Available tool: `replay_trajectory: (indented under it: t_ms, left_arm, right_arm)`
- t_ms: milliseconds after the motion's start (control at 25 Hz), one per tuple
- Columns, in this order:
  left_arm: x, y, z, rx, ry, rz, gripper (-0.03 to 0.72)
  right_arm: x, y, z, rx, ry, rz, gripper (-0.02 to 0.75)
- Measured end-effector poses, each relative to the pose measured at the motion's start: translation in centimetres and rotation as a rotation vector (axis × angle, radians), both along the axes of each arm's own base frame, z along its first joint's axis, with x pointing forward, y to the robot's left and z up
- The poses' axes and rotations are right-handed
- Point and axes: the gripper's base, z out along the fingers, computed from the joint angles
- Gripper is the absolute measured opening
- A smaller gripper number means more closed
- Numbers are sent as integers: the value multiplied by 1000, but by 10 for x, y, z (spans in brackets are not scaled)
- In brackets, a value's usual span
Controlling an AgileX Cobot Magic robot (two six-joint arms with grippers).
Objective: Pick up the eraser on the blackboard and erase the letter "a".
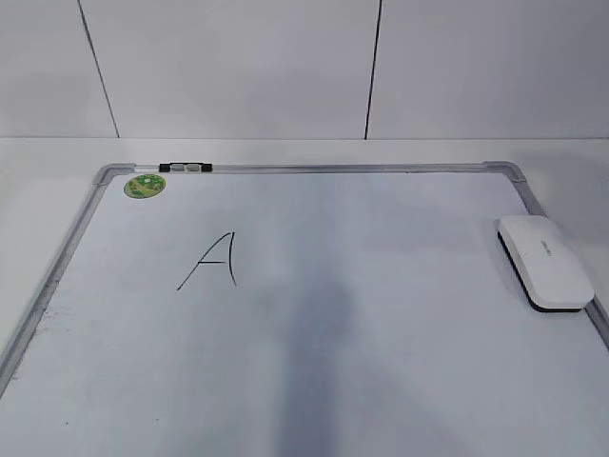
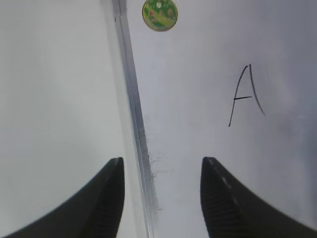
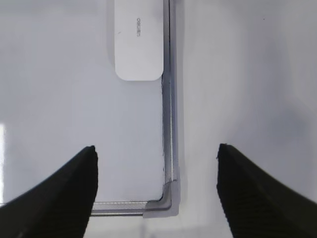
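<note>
Eraser: smooth white rounded plastic block, flat on whiteboard.

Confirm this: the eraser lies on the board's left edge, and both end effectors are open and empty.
Wrong side. The eraser lies along the whiteboard's right edge, as the exterior view shows. Left end effector and right end effector are indeed open and empty.
</note>
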Motion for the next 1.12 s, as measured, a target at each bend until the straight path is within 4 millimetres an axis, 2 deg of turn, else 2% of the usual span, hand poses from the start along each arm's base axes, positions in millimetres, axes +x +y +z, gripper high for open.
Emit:
replay_trajectory:
  t_ms: [200,280,360,520,680,960,1120]
  left_arm:
    - [-58,-1,54,-17,-192,15,376]
    - [-84,-1,65,-29,-244,18,376]
    - [-113,-2,66,-35,-275,17,376]
    - [-162,-2,50,-37,-290,15,376]
    - [-202,-2,27,-37,-305,15,376]
    - [-249,-2,-20,-37,-314,14,376]
    - [-261,-2,-48,-37,-288,14,376]
  right_arm:
    - [-38,-3,-7,2,-26,0,593]
    - [-53,-4,-8,4,-53,0,593]
    - [-66,-5,-8,6,-79,0,593]
    - [-92,-7,-7,11,-145,0,593]
    - [-116,-9,-8,16,-210,0,593]
    - [-154,-11,-32,20,-269,-1,593]
    - [-168,-14,-49,7,-285,-5,593]
